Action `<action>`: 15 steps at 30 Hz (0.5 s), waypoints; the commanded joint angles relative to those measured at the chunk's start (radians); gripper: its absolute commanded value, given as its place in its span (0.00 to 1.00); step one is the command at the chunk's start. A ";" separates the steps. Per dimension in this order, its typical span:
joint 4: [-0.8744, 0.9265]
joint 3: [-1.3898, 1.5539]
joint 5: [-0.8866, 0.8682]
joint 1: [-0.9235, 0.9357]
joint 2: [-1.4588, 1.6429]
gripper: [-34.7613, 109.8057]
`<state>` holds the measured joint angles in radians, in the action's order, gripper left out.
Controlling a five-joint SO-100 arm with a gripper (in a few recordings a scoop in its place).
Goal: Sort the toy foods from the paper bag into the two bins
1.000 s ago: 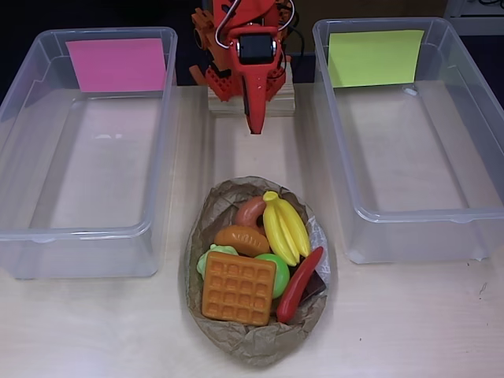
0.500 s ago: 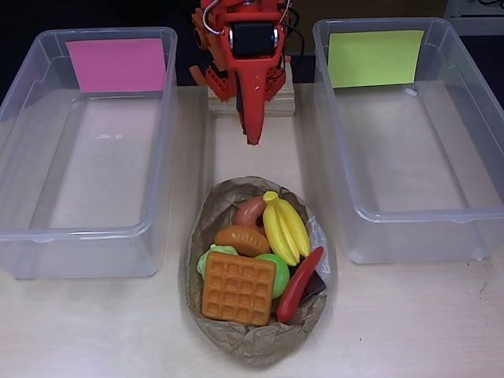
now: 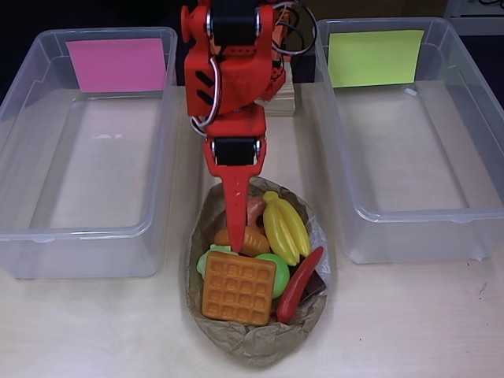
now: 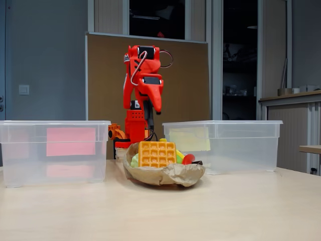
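The crumpled brown paper bag (image 3: 256, 340) lies between the two bins with the toy foods piled in it: an orange waffle (image 3: 239, 288), yellow bananas (image 3: 285, 227), a red chili (image 3: 301, 283), a bread roll (image 3: 253, 240), a green apple (image 3: 276, 272), a light green lettuce leaf and a dark chocolate bar (image 3: 314, 287). My red gripper (image 3: 235, 245) is nearly wide open and empty, pointing down over the bread roll. The fixed view shows the gripper (image 4: 157, 108) hanging well above the bag (image 4: 165, 175) and the waffle (image 4: 157, 154).
Both clear bins are empty: the left bin (image 3: 79, 233) carries a pink card (image 3: 118, 64), the right bin (image 3: 425, 214) a yellow-green card (image 3: 375, 57). The arm's base stands on a wooden block (image 3: 282, 98) behind the bag. Bare table lies in front.
The arm has swung forward from its folded pose at the base, and the gripper tip has travelled from the bare table behind the bag to above the bread roll.
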<state>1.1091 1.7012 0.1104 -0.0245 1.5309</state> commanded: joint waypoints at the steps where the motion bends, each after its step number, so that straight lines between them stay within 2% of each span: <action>1: 0.017 -0.127 -0.046 -0.008 -0.110 0.52; 7: 0.021 -0.307 -0.083 -0.018 -0.293 0.49; 15: 0.021 -0.348 -0.104 -0.018 -0.351 0.46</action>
<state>1.1121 1.3806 0.0061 -0.0291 1.1597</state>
